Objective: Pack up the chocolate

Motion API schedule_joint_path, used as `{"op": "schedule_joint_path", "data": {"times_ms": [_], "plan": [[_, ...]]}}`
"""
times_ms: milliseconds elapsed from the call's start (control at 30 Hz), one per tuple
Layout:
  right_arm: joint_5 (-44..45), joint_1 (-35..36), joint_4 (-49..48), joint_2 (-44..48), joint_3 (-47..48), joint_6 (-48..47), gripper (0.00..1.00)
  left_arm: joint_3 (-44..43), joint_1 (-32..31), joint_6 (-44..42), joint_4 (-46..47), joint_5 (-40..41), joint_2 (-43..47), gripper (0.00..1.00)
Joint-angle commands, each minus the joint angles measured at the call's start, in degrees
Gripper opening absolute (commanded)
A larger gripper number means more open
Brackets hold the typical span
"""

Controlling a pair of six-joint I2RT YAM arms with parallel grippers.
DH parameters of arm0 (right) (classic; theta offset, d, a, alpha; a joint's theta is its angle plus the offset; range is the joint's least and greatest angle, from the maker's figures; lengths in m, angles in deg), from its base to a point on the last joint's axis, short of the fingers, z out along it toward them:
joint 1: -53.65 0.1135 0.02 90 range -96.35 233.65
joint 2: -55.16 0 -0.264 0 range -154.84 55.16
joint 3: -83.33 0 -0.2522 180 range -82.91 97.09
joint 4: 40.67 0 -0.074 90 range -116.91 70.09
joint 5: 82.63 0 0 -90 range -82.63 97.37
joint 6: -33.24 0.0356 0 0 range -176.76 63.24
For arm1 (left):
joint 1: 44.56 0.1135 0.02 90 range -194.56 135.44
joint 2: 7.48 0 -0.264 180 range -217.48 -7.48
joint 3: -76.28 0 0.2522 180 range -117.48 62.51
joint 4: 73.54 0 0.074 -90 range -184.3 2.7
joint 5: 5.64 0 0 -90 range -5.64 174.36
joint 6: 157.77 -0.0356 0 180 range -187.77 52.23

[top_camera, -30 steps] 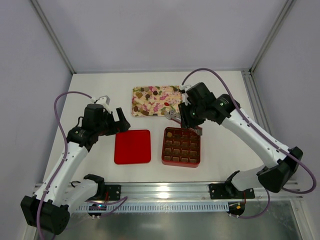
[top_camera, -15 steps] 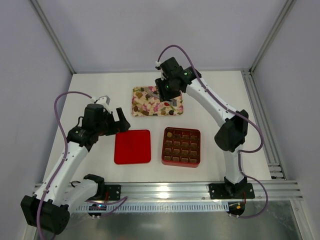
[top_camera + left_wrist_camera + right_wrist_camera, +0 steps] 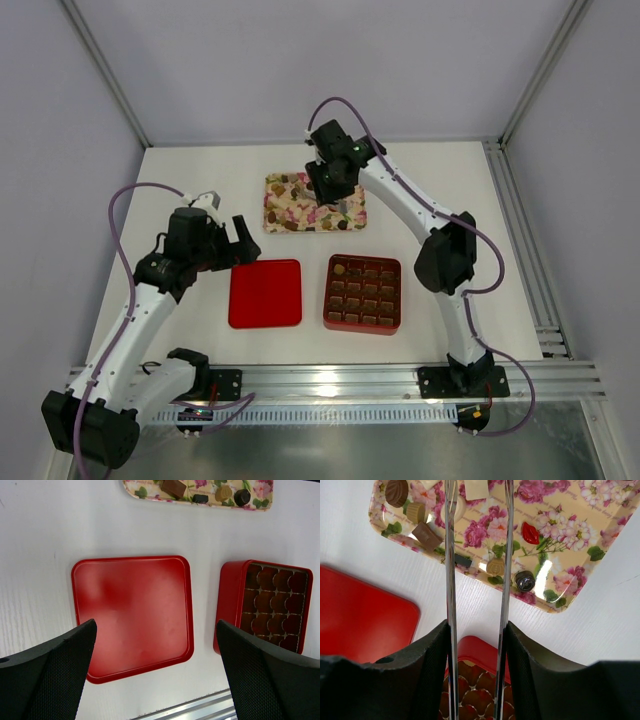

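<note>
Over the floral tray [image 3: 580, 540] at the far side of the table [image 3: 50, 520], the right hand [image 3: 478, 500] hangs with its two thin metal blades parted. Nothing is caught along the length that shows, but the tips run off the top of the wrist view, so I read it as open and empty rather than know it. The chocolate [image 3: 524, 580] lies loose on that tray, with dark, tan and cream pieces scattered apart from each other, and a cream square [image 3: 476, 489] sits between the blades without touching either. The red box [image 3: 227, 605] with its gridded insert stands nearer the arms, well apart from the tray, with the red lid [image 3: 135, 610] beside it. The left hand [image 3: 156, 625] hovers wide open above the lid, holding nothing. The step in hand looks like fetching a piece. The next move calls for lowering the blades around one chocolate, pinching lightly, lifting clear of the tray's rim, and carrying it to a free cell.
</note>
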Motion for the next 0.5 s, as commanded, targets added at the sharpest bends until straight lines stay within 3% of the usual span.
{"op": "schedule_joint_path", "data": {"times_ms": [0,467], "plan": [[0.5,0.0,-2.1,-0.5,2.2,-0.6,0.49,-1.4,0.2,-0.7,0.8,-0.7,0.2,1.00],[1.0,0.8,-3.2,-3.4,2.0,-0.1,0.49,-1.4,0.2,-0.7,0.8,-0.6,0.2,1.00]]}}
